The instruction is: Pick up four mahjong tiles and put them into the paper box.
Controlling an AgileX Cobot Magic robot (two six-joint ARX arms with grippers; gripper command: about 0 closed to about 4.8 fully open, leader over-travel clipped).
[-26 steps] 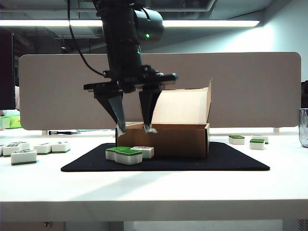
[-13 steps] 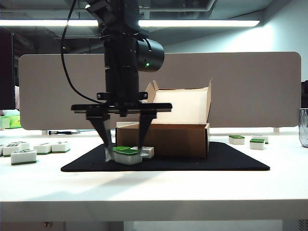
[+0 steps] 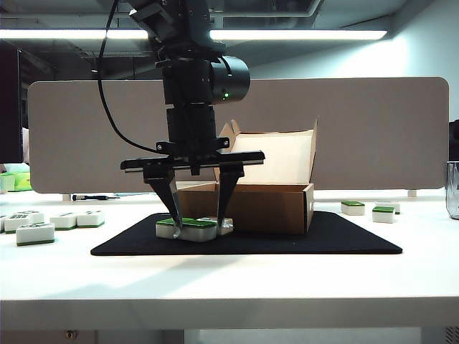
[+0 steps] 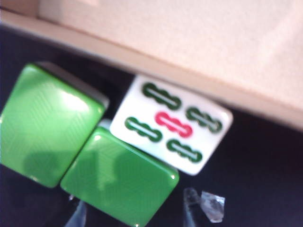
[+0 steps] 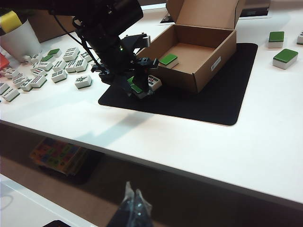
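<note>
Three mahjong tiles lie close together on the black mat in front of the paper box (image 3: 251,208): two green-backed (image 4: 49,125) (image 4: 120,177) and one face up (image 4: 173,124). My left gripper (image 3: 198,217) points straight down over them, open. Its fingertips (image 4: 191,208) stand on either side of the nearer green-backed tile (image 3: 195,228), with a gap showing on one side. Another green-backed tile (image 5: 168,59) lies inside the box (image 5: 208,66), whose lid stands open. My right gripper (image 5: 133,206) is held higher than the table top, fingers together, holding nothing.
The black mat (image 3: 344,236) carries the box. Several loose tiles (image 3: 36,231) lie on the white table at the left, near a white cup (image 5: 19,40). Three more tiles (image 3: 380,213) sit at the right. A grey partition (image 3: 387,129) stands behind.
My left gripper has come down from the height of the box's front wall to the mat, its wrist has rolled, and its fingers now straddle the front green-backed tile. My right gripper is shown only now.
</note>
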